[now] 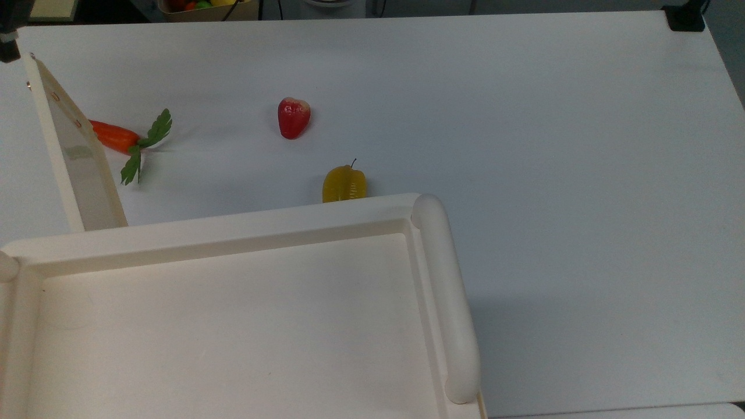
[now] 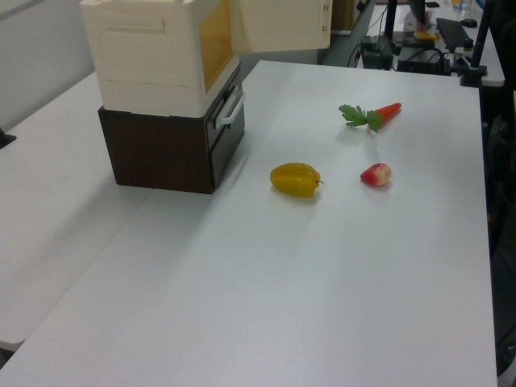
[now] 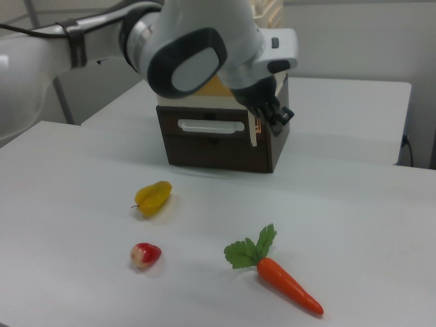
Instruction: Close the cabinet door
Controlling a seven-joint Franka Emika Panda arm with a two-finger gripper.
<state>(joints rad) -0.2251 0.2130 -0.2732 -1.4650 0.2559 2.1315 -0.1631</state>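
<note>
Top view: the door [image 1: 74, 145] stands open. It runs from the left end of the cabinet [image 1: 244, 226] front rim toward 11 o'clock, with its glossy inner face turned to 3 o'clock. A carrot [image 1: 112, 135] lies just beside that face, partly hidden behind it. On the table [image 1: 524, 145], a red fruit [image 1: 293, 117] sits at 3 o'clock of the carrot, well apart. A yellow fruit [image 1: 344, 184] lies next to the cabinet rim.

Left view: the cabinet rests on a dark base [image 2: 161, 153], and the door juts out at its upper right.

Right view: the white arm [image 3: 184, 54] enters at 9 o'clock and crosses in front of the cabinet top. Its wrist bends down toward 5 o'clock. The gripper [image 3: 277, 114] hangs just at 3 o'clock of the door's thin edge; contact cannot be determined. Gripper opening: closed.
</note>
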